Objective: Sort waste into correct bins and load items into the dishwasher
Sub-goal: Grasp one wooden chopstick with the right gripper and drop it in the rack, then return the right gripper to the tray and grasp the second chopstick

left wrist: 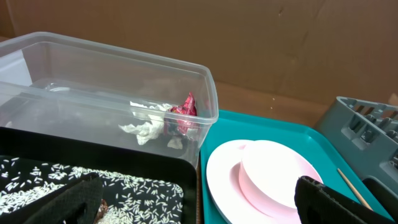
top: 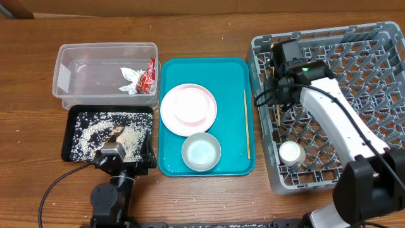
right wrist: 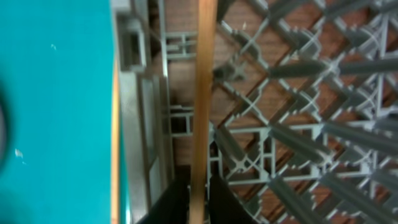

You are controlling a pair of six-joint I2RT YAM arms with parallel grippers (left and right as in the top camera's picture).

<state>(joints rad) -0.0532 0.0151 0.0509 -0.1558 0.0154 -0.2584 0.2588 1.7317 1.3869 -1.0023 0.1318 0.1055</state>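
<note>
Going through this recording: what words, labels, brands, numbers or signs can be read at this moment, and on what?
No text can be read in any view.
Red wrapper in the clear tub: any print is too small and crumpled to read.
White patch on the tub's left wall: possibly a sticker, nothing legible.
Dish rack, teal tray, plate: no markings show.
</note>
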